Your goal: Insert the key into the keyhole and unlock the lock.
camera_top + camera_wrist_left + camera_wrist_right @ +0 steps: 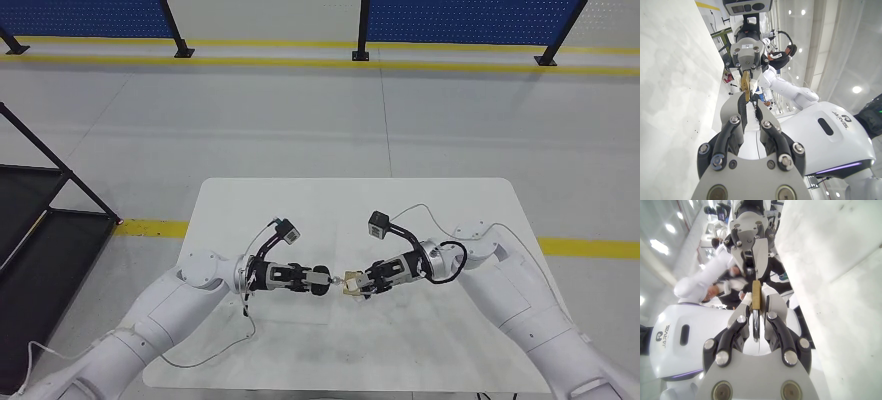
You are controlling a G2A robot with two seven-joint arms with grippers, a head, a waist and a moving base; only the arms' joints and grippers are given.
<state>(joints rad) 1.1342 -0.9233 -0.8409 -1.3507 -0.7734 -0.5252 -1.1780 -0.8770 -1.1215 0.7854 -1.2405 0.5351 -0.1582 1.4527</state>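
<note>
The right gripper has its jaws closed on the flat sides of a brass lock. It holds the lock edge-on in the air above the white counter, near the counter's middle. The shackle points back toward that arm's wrist, between the fingers. Facing it, the left gripper has its jaws drawn in to a narrow gap but does not yet grip the small silver key. The key's blade points straight at the lock's far end and meets it there. How deep the blade sits cannot be told. The two grippers are nearly tip to tip.
</note>
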